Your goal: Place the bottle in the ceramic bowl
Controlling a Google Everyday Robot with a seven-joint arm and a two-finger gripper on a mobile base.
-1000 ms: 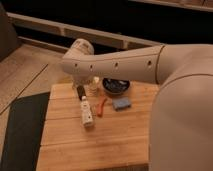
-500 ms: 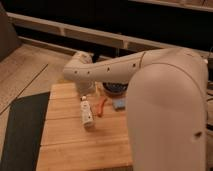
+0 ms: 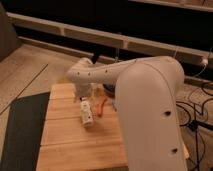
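Note:
The bottle (image 3: 86, 112) is slim and cream-white with small dark marks. It lies on its side on the wooden table (image 3: 67, 145), near the middle. My gripper (image 3: 82, 96) hangs at the end of the white arm (image 3: 115, 75), just above and behind the bottle's far end. No gap shows between it and the bottle. The dark ceramic bowl is partly hidden behind the arm.
A thin orange-red item (image 3: 102, 106) lies right of the bottle. A dark mat (image 3: 20, 132) covers the floor left of the table. My arm's bulky white body (image 3: 155, 115) blocks the table's right side. Cables (image 3: 197, 117) lie on the floor at the right.
My arm has swung closer across the view and now hides part of the bowl and most of the blue-grey item near it. The gripper has come down toward the bottle. The bottle has not moved.

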